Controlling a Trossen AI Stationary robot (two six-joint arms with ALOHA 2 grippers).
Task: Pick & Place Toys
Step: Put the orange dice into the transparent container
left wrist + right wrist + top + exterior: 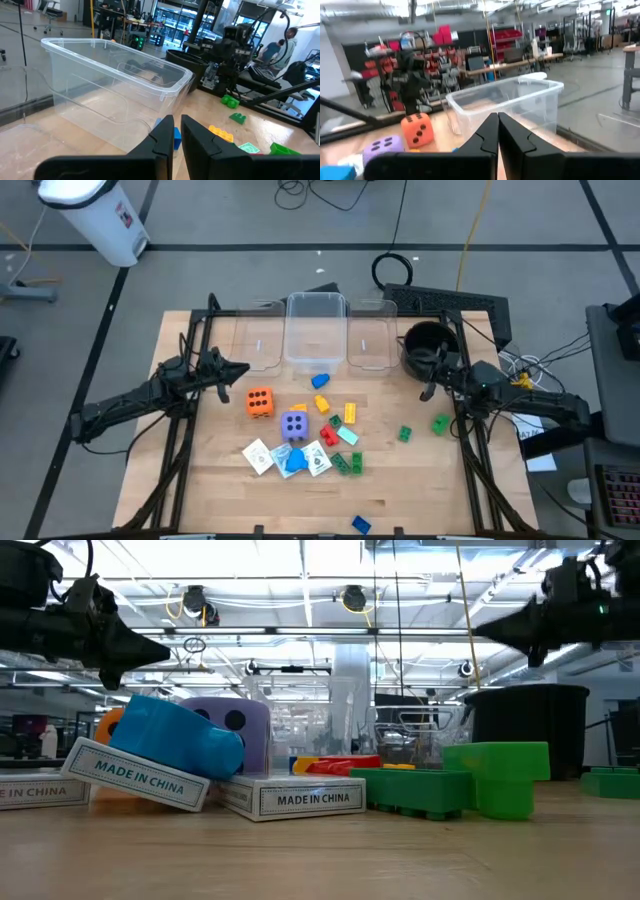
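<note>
2 end effectors hover empty, fingers closed: left end effector near the orange die, right end effector beside the black pot. Toys lie scattered mid-worktop; best to spread the left fingers, then descend squarely over the die.

Bright overhead ceiling lights, soft shadows, blurred backgrounds.

A robotics lab in a large industrial hall: beyond the wooden worktop run ceiling lights and exposed ducting, shelving with red storage bins, workbenches with monitors, loose cables on the grey floor, and a seated person.
</note>
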